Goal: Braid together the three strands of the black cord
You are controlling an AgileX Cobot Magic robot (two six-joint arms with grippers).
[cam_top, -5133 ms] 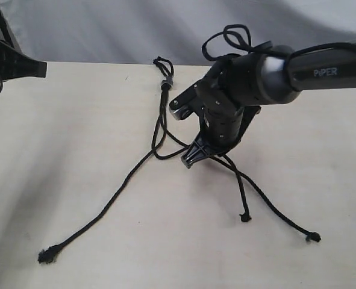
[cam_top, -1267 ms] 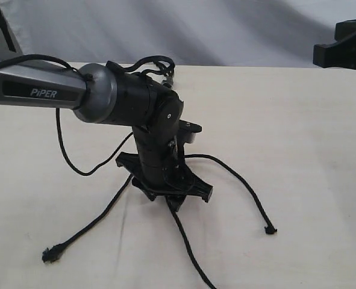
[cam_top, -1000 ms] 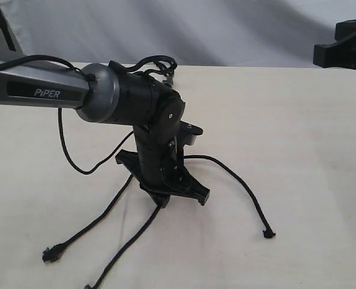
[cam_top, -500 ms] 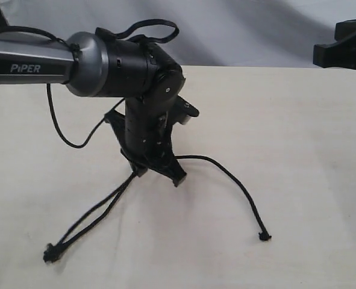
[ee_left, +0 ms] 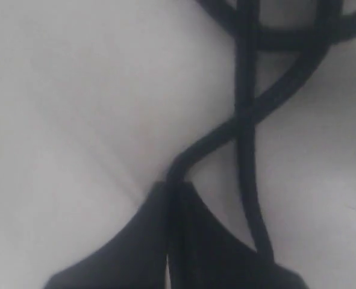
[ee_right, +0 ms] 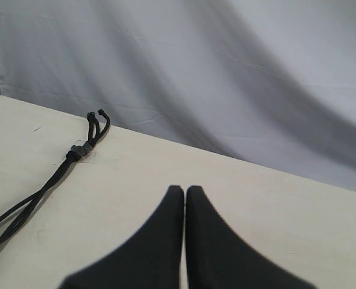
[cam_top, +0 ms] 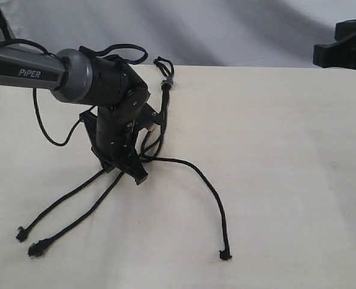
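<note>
Exterior view
- Table (cam_top: 286, 180): we list a pale top with a grey cloth (cam_top: 226, 30) hung behind it.
- Cord (cam_top: 164, 105): thin and black, lying on the table left of the middle. Its knot (cam_top: 165, 85) is near the far edge, with a small loop (cam_top: 163, 62) beyond it.
- Strands (cam_top: 75, 195): three run from the knot toward the near edge. Two pass under the left gripper and end close together at the near left. The third curves right and ends well apart from them.
- Left arm (cam_top: 75, 78): comes in from the left with its wrist bent down. A smooth cable (cam_top: 45, 129) sags beneath it.
- Left gripper (cam_top: 124, 173): tips down at the table, on the strands.
- Right arm (cam_top: 346, 42): a dark part at the far right edge, well apart from the cord.

Left wrist view
- Left gripper (ee_left: 171, 201): we record the fingers pressed together, with one strand (ee_left: 205, 144) running into the seam between them.
- Second strand (ee_left: 245, 108): crosses the first and passes just beside the fingers.

Right wrist view
- Right gripper (ee_right: 185, 201): fingers closed flat against each other, holding nothing, above the table.
- Cord: the knot (ee_right: 74, 155) and loop (ee_right: 97, 120) lie off to one side, apart from the fingers.
</note>
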